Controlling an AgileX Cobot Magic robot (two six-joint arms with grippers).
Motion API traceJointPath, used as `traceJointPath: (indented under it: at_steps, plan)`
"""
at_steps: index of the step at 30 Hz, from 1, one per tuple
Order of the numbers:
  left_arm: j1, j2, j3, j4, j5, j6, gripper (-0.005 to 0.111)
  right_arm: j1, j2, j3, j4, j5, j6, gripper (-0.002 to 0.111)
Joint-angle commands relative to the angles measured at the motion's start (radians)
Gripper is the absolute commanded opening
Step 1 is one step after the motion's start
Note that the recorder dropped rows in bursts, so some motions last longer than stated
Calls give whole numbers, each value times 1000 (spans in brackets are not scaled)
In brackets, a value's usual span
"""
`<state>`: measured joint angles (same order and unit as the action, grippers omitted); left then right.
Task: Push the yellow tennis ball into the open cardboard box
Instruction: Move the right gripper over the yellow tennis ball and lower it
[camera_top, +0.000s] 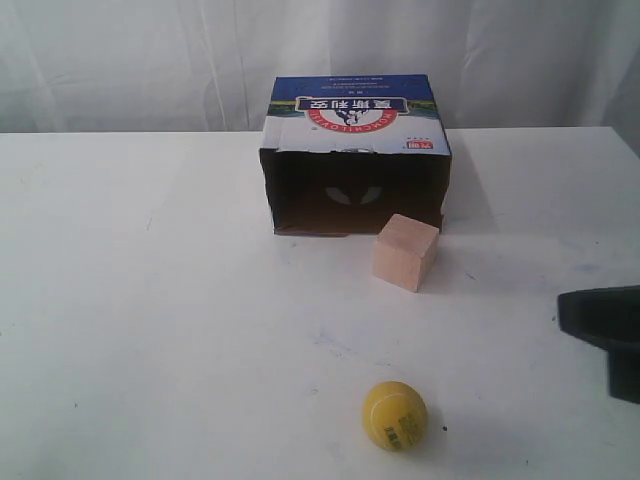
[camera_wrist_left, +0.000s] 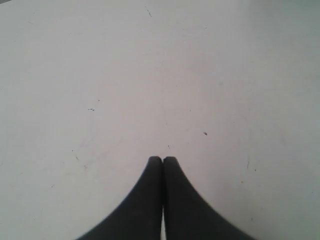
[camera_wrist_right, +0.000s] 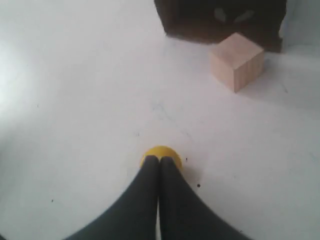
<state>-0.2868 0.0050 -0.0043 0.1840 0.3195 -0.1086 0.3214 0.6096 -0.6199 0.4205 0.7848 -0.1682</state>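
Observation:
The yellow tennis ball (camera_top: 395, 415) lies on the white table near the front, its dark printed marking facing the camera. The open cardboard box (camera_top: 355, 150), blue on top with a red-and-white logo, lies at the back with its dark opening toward the ball. In the right wrist view my right gripper (camera_wrist_right: 159, 159) is shut, and the ball (camera_wrist_right: 161, 151) peeks out just beyond its fingertips; I cannot tell whether they touch. The box opening (camera_wrist_right: 220, 20) shows far ahead. My left gripper (camera_wrist_left: 162, 159) is shut over bare table.
A tan wooden cube (camera_top: 405, 250) stands just in front of the box's right corner, between ball and opening; it also shows in the right wrist view (camera_wrist_right: 236, 61). A dark part of the right arm (camera_top: 605, 335) enters at the right edge.

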Motion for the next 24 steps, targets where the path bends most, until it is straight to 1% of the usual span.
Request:
traceJointPath:
  at_steps: [1,3,5,10,15,24]
  plan:
    - [-5,-5,4,3,14,2,0,30,205,-67,77,67,-126,0]
    - [-5,-5,4,3,14,2,0,120,331,-93,77,44,-128,0]
    - [-5,-5,4,3,14,2,0,184,410,-95,77,-17,-134,0]
    - [-5,-5,4,3,14,2,0,271,555,-95,70,-89,-142,0]
    - [-5,-5,4,3,14,2,0,293,658,-95,57,-119,-144,0]
    - [-5,-5,4,3,14,2,0,296,724,-97,-5,-155,-142,0]
